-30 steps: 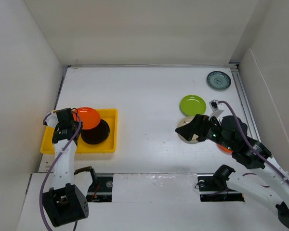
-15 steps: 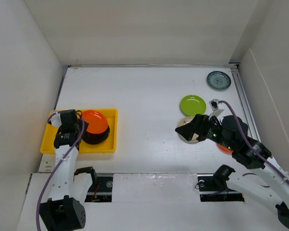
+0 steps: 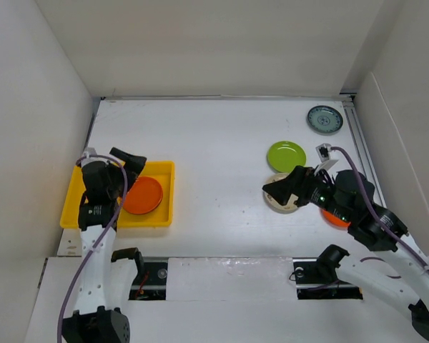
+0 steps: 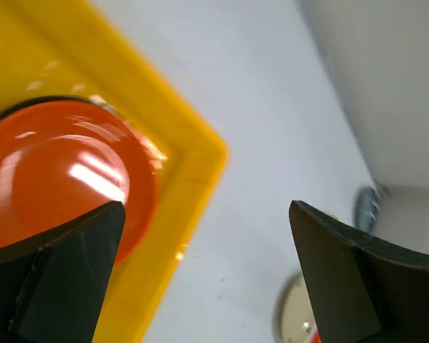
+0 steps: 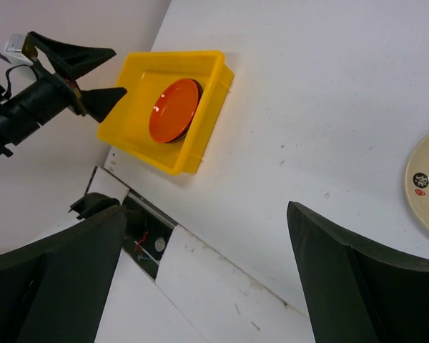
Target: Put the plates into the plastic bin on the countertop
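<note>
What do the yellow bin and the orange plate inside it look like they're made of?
Orange plate: glossy, probably glazed ceramic or melamine, judging by sharp white highlights. Yellow bin: likely moulded plastic, with even colour, thin rounded walls, soft sheen.

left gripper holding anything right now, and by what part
Nothing is held. The left gripper is open, its fingers spread with nothing between them; the orange plate lies in the yellow bin below.

White links, black joints noted on left arm, right arm; purple cables attached; fingers black, tapered.
</note>
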You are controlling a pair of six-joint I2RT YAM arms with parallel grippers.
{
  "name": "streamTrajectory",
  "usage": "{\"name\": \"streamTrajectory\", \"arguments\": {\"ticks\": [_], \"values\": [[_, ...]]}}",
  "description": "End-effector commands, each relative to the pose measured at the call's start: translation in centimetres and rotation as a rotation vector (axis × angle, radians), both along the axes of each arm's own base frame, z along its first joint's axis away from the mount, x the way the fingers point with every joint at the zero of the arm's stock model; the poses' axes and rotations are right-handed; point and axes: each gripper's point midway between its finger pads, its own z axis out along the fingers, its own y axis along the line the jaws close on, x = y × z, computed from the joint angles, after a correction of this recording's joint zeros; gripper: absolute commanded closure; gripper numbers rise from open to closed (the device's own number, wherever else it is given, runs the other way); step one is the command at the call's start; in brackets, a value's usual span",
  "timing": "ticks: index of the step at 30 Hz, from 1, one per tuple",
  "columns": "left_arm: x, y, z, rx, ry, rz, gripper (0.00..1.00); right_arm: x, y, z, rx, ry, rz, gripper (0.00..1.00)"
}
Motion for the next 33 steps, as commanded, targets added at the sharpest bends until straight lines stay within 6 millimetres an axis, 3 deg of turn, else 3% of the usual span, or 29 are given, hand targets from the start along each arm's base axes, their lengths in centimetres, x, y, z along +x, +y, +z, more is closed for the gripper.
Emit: {"name": "streamTrajectory", "arguments": {"ticks": [1,3,4,5,6,7,8,9,10,13,14,15,16,17,19,20,23,24,26,27,31,32,33], "values": [[2.7,-6.5,5.0,-0.096,-0.264,-0.425,0.00,0.4,-1.2,3.3,0.064,-0.078,-0.065,0.00],[4.2,-8.5,4.5,-0.115,-0.269,-0.511,0.00,0.5,-1.9,3.5,0.076,-0.074,-0.108,0.00],[4.4,-11.4,3.9,-0.085,-0.242,-0.552,0.00,0.3,-2.1,3.7,0.092,-0.074,-0.111,0.00],[4.8,-13.7,5.4,-0.052,-0.264,-0.598,0.00,0.2,-2.4,4.1,0.102,-0.086,-0.121,0.00],[5.3,-16.4,3.9,-0.033,-0.205,-0.635,0.00,0.4,-2.8,4.4,0.102,-0.090,-0.139,0.00],[3.6,-21.6,3.6,-0.017,-0.189,-0.757,0.00,0.1,-3.0,5.4,0.127,-0.103,-0.141,0.00],[4.5,-23.5,4.9,0.008,-0.218,-0.756,0.00,0.1,-3.3,5.5,0.123,-0.101,-0.151,0.00],[4.6,-25.5,4.5,0.006,-0.210,-0.799,0.00,-0.1,-3.4,5.5,0.120,-0.098,-0.151,0.00],[5.3,-27.7,1.5,-0.005,-0.140,-0.825,0.00,-0.2,-3.5,6.1,0.129,-0.108,-0.151,0.00],[5.0,-32.9,-0.1,-0.019,-0.117,-0.935,0.00,-0.5,-3.7,6.3,0.128,-0.093,-0.153,0.00],[4.6,-35.2,-2.6,-0.027,-0.088,-0.992,0.00,-0.8,-4.0,6.3,0.129,-0.094,-0.153,0.00],[4.5,-37.0,-2.3,-0.050,-0.102,-1.039,0.00,-1.0,-4.1,6.2,0.128,-0.093,-0.153,0.00],[4.3,-38.3,-3.1,-0.050,-0.088,-1.077,0.00,-0.9,-4.6,6.2,0.120,-0.090,-0.174,0.00],[4.2,-39.4,-5.9,-0.044,-0.026,-1.102,0.02,-0.8,-4.8,6.0,0.112,-0.085,-0.186,0.00],[3.8,-41.8,-6.1,-0.057,-0.035,-1.160,0.02,-1.0,-5.2,6.4,0.118,-0.095,-0.197,0.00],[3.9,-42.3,-8.0,-0.070,0.002,-1.167,0.03,-1.2,-5.4,6.3,0.116,-0.092,-0.197,0.00],[3.5,-44.4,-8.3,-0.104,-0.011,-1.209,0.05,-1.2,-5.5,6.0,0.103,-0.092,-0.195,0.00],[3.5,-44.7,-9.4,-0.106,0.014,-1.218,0.06,-1.2,-5.5,6.0,0.102,-0.092,-0.195,0.00],[3.4,-45.8,-9.4,-0.124,0.014,-1.233,0.09,-1.2,-5.5,6.0,0.102,-0.092,-0.195,0.00],[3.3,-46.0,-10.6,-0.132,0.045,-1.233,0.12,-1.2,-5.4,5.6,0.096,-0.085,-0.195,0.00],[3.5,-46.2,-12.3,-0.139,0.089,-1.220,0.41,-1.3,-5.3,5.6,0.097,-0.084,-0.186,0.00],[3.6,-46.2,-12.4,-0.134,0.088,-1.212,0.53,-1.3,-5.3,5.6,0.097,-0.084,-0.186,0.00],[3.1,-46.3,-12.5,-0.131,0.098,-1.221,0.57,-1.3,-5.3,5.6,0.097,-0.084,-0.186,0.00]]}}
